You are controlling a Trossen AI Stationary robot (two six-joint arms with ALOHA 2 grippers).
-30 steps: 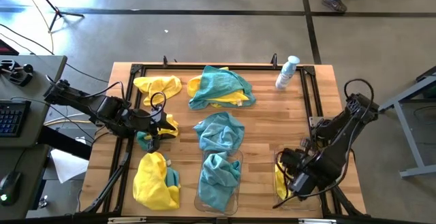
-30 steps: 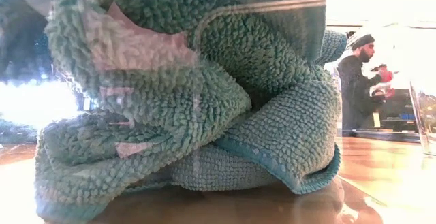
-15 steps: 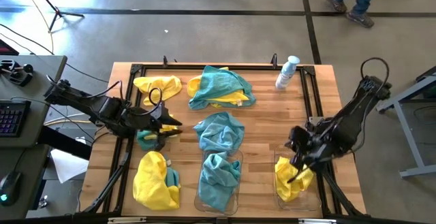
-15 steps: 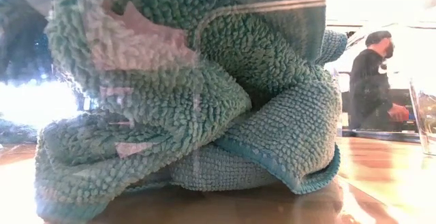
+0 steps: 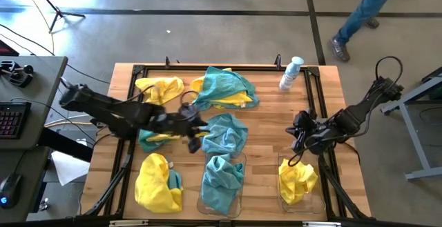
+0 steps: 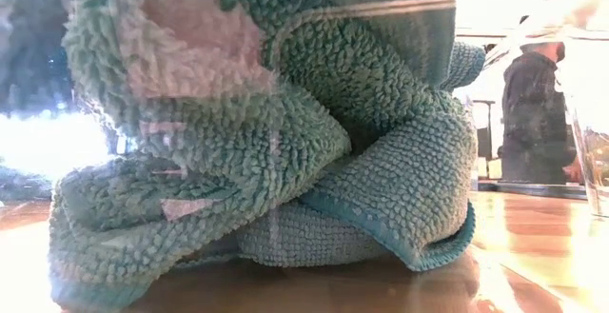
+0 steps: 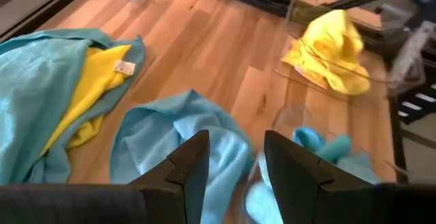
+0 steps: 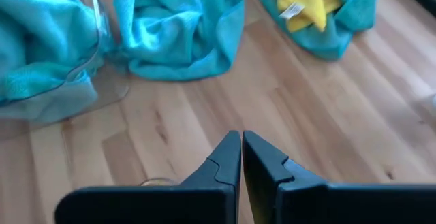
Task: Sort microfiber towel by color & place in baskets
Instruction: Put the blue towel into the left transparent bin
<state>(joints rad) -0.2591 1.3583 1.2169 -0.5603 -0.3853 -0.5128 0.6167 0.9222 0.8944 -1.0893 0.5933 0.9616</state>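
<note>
A: Going from the table's nine o'clock side, what lay there?

B: A yellow towel (image 5: 158, 87) sat toward ten o'clock. Below it, at seven o'clock, a yellow and teal bundle (image 5: 157, 183) lay on the wood. The left gripper (image 5: 194, 131) reached in over the middle, its fingers (image 7: 193, 164) parted and holding nothing, just beside a loose teal towel (image 5: 222, 132).

A: And the centre?

B: At twelve o'clock a teal towel lay over a yellow one in a pile (image 5: 224, 87). At six o'clock the clear basket (image 5: 222, 210) held a teal towel (image 6: 276, 132), which filled the low view.

A: What about the three o'clock side?

B: A spray bottle (image 5: 291, 73) lay at one o'clock. The right gripper (image 5: 298, 139) hung at four o'clock, clenched tight on nothing, its fingers (image 8: 235, 157) pressed together above bare wood. Below it, at five o'clock, the second basket (image 5: 301, 203) held a yellow towel (image 5: 297, 179).

A: Anyone around?

B: A person's leg (image 5: 359, 14) crossed the floor beyond the table.
</note>
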